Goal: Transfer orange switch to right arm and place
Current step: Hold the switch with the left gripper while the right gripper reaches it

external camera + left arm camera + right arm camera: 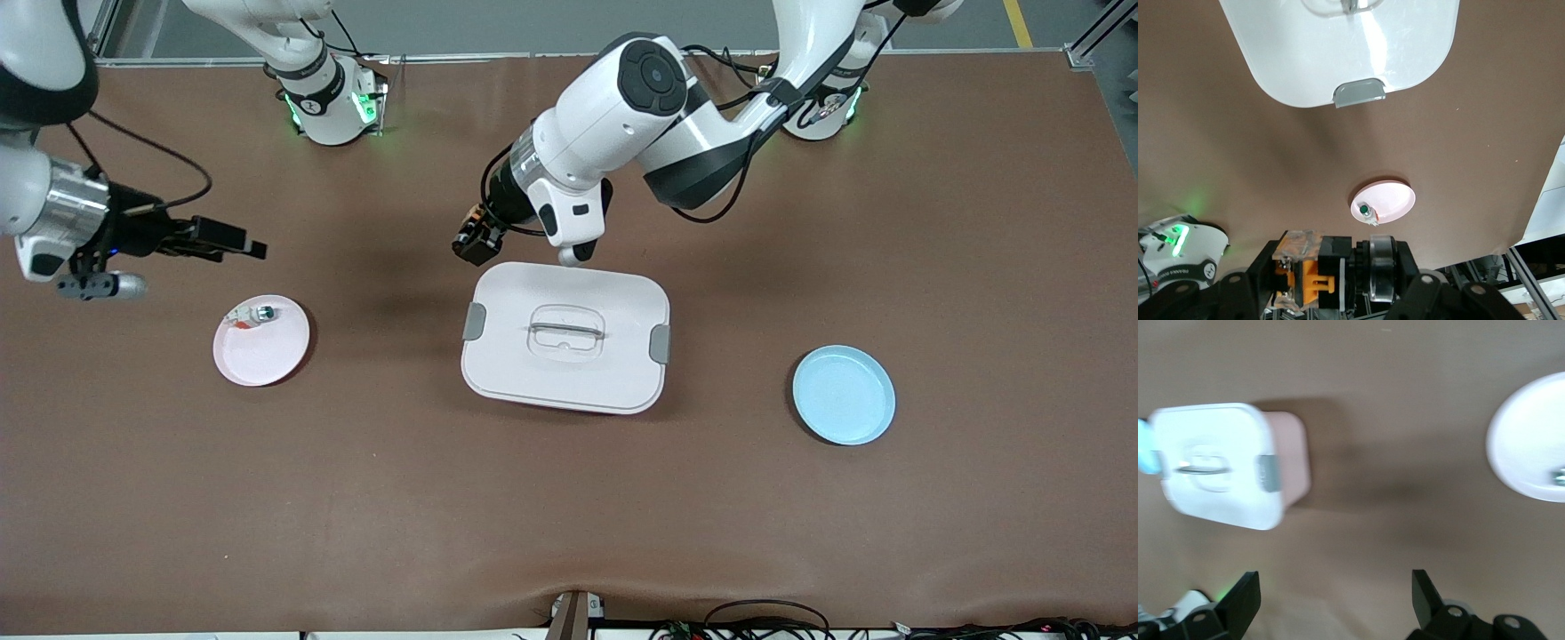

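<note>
In the front view, the orange switch is pinched by the left gripper over the table, by the lidded white box, while the right gripper is held above the pink plate. In the left wrist view, the switch is seen clamped between the fingers. In the right wrist view, the right gripper's fingers are seen spread apart.

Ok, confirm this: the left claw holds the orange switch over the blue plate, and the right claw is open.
Not over the blue plate. The front view shows the left claw holding the orange switch over bare table beside the white box. The rest holds.
</note>
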Motion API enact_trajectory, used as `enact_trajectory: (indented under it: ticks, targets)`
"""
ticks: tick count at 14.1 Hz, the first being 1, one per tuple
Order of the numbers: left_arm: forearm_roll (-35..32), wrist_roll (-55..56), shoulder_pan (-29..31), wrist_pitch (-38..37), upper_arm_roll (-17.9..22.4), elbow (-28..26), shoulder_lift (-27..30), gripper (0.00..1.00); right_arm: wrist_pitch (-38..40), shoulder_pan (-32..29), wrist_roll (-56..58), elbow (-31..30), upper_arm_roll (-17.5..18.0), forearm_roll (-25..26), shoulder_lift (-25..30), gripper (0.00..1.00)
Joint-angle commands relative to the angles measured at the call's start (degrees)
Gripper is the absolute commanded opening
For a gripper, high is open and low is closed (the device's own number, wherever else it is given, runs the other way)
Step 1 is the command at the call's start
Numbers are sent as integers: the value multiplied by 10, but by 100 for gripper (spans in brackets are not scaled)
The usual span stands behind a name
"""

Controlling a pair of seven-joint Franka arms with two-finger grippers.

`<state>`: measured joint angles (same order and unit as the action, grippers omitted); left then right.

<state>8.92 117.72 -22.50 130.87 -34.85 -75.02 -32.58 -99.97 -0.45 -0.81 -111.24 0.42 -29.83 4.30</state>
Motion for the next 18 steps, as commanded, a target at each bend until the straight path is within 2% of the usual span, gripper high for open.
enact_trajectory:
  ticks: [1,2,4,5,11,16,18]
  targets:
    - [8,45,-11,15,8,21,-13,0,-76,46,-3,-78,-2,-63,61,100]
    - [8,59,-10,15,8,21,-13,0,-105,67,-6,-91,-2,-71,70,100]
    - [7,69,-11,15,8,21,-13,0,-169,103,-3,-131,-2,-140,93,100]
    - [7,70,-10,15,8,20,-13,0,-187,124,-3,-136,-2,-152,96,100]
    - [7,68,-11,15,19,20,-16,0,-217,194,-60,-117,-2,-164,81,100]
    - [7,67,-11,15,19,21,-15,0,-289,243,-73,-117,-2,-166,56,100]
    - [7,67,-11,15,19,21,-15,0,-317,254,-72,-115,-1,-181,40,100]
